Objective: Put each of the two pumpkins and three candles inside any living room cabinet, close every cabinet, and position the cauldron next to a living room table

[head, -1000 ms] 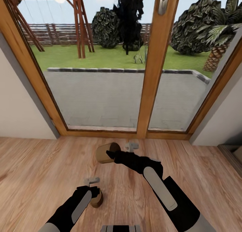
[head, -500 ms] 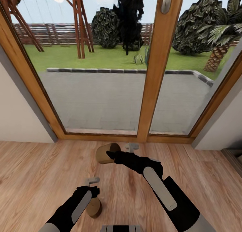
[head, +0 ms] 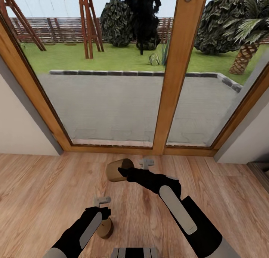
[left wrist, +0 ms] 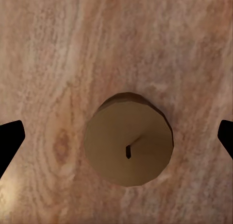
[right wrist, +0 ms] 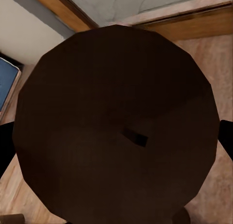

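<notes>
A tan candle (head: 116, 169) lies sideways in my right gripper (head: 122, 172), which is shut on it above the wooden floor. In the right wrist view that candle's (right wrist: 116, 127) dark end with its wick fills the space between the fingers (right wrist: 226, 136). A second candle (head: 105, 228) stands upright on the floor just under my left gripper (head: 101, 214). The left wrist view looks straight down on this candle (left wrist: 128, 141), with my left gripper (left wrist: 116, 144) open and its fingertips (left wrist: 9, 136) wide apart on either side, not touching it.
A tall glass patio door with a wooden frame (head: 170, 82) stands close ahead, with white wall (head: 18, 127) on both sides. The edge of a dark low object (head: 261, 168) shows at the far right. Wooden floor (head: 45, 190) stretches to the left and right.
The candle under my left gripper now sits lower and upright on the floor, apart from the hand. The right gripper still holds its candle. The view has shifted slightly.
</notes>
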Controlling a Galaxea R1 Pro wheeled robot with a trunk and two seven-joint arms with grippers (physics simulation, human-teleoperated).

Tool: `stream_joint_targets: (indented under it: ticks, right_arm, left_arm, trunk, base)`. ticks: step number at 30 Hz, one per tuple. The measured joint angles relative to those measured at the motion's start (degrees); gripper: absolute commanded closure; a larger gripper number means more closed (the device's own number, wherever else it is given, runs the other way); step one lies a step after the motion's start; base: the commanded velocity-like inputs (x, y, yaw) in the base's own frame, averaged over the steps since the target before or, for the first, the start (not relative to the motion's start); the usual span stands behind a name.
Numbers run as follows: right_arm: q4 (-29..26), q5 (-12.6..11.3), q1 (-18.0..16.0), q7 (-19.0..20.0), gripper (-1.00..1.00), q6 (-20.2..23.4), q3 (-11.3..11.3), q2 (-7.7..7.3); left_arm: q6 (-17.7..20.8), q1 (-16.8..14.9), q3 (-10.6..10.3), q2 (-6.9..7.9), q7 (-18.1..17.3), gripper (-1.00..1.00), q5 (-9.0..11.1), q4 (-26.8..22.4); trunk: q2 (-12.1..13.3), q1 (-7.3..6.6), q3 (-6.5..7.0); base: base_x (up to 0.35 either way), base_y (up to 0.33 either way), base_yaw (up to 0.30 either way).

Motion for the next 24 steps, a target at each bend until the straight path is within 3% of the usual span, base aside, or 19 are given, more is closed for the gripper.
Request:
stream_joint_targets:
  ticks: [9, 15, 24]
  right_arm:
    - [0.14, 0.0, 0.0, 1.07, 1.0, -0.08, -0.07, -0.08]
    - [0.27, 0.03, 0.01, 1.14, 1.0, -0.15, -0.08, -0.05]
    - [0.28, 0.07, 0.02, 1.15, 1.0, -0.17, -0.08, -0.03]
  left_arm:
    - [-0.73, 0.03, -0.17, -0.01, 0.0, -1.0, 0.01, 0.0]
    - [-1.74, 0.05, -2.93, -0.01, 0.01, -1.0, 0.06, 0.0]
    - [-2.09, 0.07, -3.33, 0.07, 0.01, -1.0, 0.01, 0.0]
  trunk:
    - [-0.12, 0.23, -2.0]
    - [-0.2, 0.39, -3.33]
    - [-0.3, 0.57, -4.88]
  base:
    - [0.0, 0.0, 0.0]
    - [0.0, 0.0, 0.0]
    - [0.0, 0.0, 0.0]
